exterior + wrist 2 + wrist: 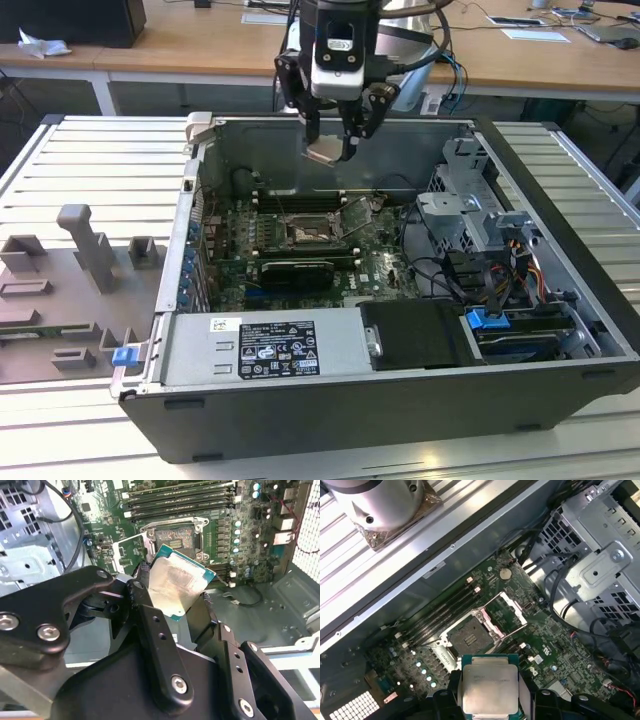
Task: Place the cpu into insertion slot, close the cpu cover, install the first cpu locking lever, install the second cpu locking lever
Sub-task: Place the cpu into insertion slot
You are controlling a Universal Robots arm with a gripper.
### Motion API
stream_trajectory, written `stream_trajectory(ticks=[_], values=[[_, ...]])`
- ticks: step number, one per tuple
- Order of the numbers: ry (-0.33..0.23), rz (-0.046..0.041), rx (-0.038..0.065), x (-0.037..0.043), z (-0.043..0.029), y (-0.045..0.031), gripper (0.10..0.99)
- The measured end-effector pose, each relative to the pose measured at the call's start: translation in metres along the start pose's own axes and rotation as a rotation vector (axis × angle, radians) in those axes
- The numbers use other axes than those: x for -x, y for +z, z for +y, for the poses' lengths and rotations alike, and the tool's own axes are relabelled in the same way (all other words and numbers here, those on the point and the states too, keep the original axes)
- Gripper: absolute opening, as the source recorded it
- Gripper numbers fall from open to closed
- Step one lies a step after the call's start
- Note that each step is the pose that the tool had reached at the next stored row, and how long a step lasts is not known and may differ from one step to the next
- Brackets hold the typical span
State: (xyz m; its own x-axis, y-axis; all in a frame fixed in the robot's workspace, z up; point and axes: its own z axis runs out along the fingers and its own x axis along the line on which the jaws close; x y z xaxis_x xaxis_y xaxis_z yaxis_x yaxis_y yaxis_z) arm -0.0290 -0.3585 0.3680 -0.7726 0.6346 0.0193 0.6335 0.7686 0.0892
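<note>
My gripper point(328, 150) hangs above the open computer case point(330, 420), shut on the cpu point(325, 152), a flat square chip with a dull silver top. Both wrist views show the cpu point(176, 584) point(489, 687) clamped by its edges between the black fingers point(144, 611) point(453, 692). Below it on the green motherboard lies the insertion slot point(305, 232) point(173, 538) point(470, 640), dark, uncovered and with nothing in it. The cpu cover point(356, 214) point(129, 554) point(506, 611) stands swung up beside the slot. The chip is well clear of the board.
Long memory slots point(300, 200) run behind the socket and a black graphics card point(296, 272) lies in front of it. A drive cage point(470, 215) with cables fills the case's right side in the exterior view. The power supply point(265, 350) sits at the front. A grey fixture plate point(70, 290) lies outside the case.
</note>
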Motion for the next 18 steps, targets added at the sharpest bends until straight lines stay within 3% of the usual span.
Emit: stream_trajectory(ticks=[13,18], values=[[0.205,-0.0183,0.004,0.0000,-0.0001,0.0013,0.537],[0.315,-0.0283,0.006,0.0000,-0.0002,0.0019,0.537]])
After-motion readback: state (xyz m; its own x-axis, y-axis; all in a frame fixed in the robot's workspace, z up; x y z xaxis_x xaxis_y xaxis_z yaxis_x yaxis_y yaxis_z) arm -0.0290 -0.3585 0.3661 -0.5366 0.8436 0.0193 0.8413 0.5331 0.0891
